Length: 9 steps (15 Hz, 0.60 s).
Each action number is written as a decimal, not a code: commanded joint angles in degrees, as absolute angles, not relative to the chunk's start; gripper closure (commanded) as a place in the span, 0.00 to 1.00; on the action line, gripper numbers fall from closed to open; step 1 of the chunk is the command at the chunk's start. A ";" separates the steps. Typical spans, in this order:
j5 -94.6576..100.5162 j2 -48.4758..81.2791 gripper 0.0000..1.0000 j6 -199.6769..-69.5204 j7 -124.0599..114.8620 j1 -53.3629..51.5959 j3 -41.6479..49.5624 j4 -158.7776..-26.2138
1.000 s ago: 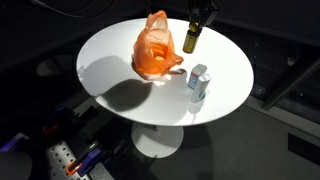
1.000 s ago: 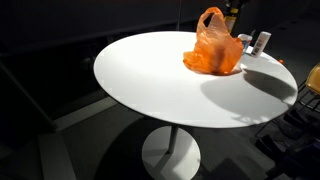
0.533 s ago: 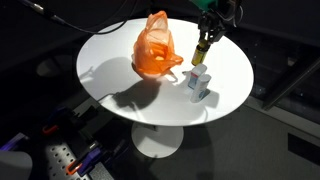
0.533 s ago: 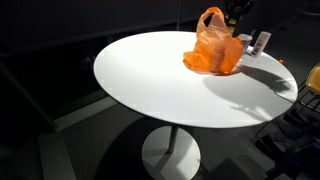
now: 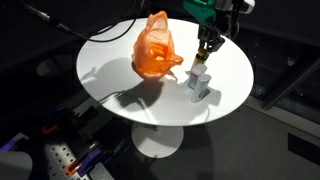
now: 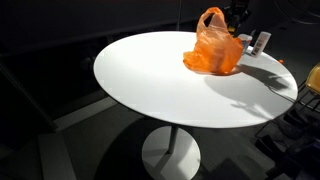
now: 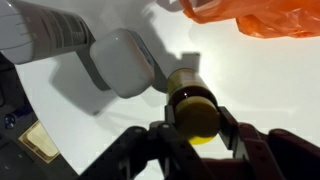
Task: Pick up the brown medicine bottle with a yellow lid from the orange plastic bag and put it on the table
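The brown medicine bottle (image 5: 203,63) with a yellow lid (image 7: 196,117) is upright between my gripper's fingers (image 7: 199,128). In an exterior view my gripper (image 5: 208,48) holds it low over the white round table (image 5: 110,60), right of the orange plastic bag (image 5: 155,48) and just behind a white container (image 5: 198,82). The wrist view shows the bottle's base close to the tabletop; I cannot tell if it touches. In an exterior view the gripper (image 6: 240,16) is partly hidden behind the bag (image 6: 214,45).
The white container (image 7: 125,62) with a grey body stands right beside the held bottle and also shows in an exterior view (image 6: 262,42). The bag's edge (image 7: 262,16) is at the top of the wrist view. The table edge (image 5: 235,100) is near.
My gripper has carried the bottle away from the bag toward the white container and lowered it toward the tabletop. The bag and the container have not moved.
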<state>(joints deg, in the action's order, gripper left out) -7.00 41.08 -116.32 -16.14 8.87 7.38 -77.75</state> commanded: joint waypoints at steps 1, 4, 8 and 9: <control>-7.02 41.68 0.39 -116.56 -17.17 8.74 7.61 -76.18; -7.10 40.76 0.16 -115.77 -16.45 8.76 7.34 -76.86; -6.50 38.30 0.00 -113.61 -14.55 8.30 6.94 -78.19; -6.18 37.70 0.00 -112.82 -14.10 8.05 6.92 -78.41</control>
<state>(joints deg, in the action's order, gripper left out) -6.97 40.30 -115.93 -15.58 8.38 7.27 -77.74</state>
